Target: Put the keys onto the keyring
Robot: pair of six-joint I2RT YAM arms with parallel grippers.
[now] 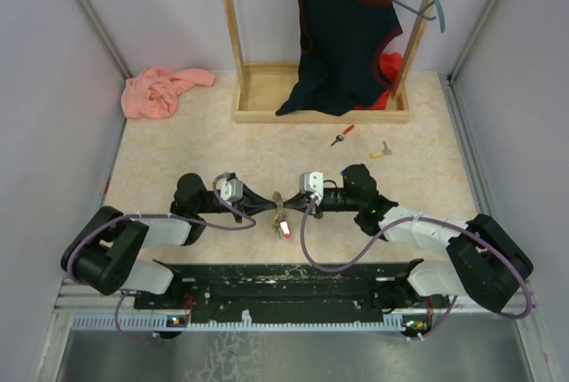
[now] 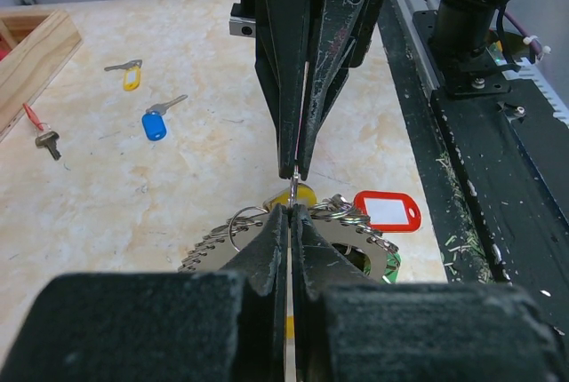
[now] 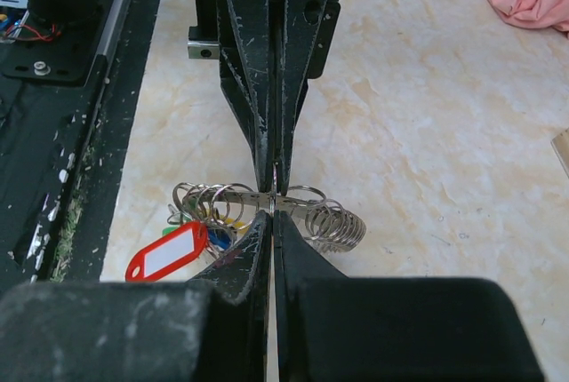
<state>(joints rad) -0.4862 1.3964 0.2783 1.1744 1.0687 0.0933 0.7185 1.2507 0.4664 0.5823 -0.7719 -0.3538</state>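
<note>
Near the table front, the left gripper and right gripper meet tip to tip, both apparently clenched on the keyring, steadying it. Beyond lie loose keys; next, one gripper likely must release and fetch one.

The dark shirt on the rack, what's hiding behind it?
A bit of red cloth peeks out at the right side of the dark shirt. The shirt covers the rest of it.
</note>
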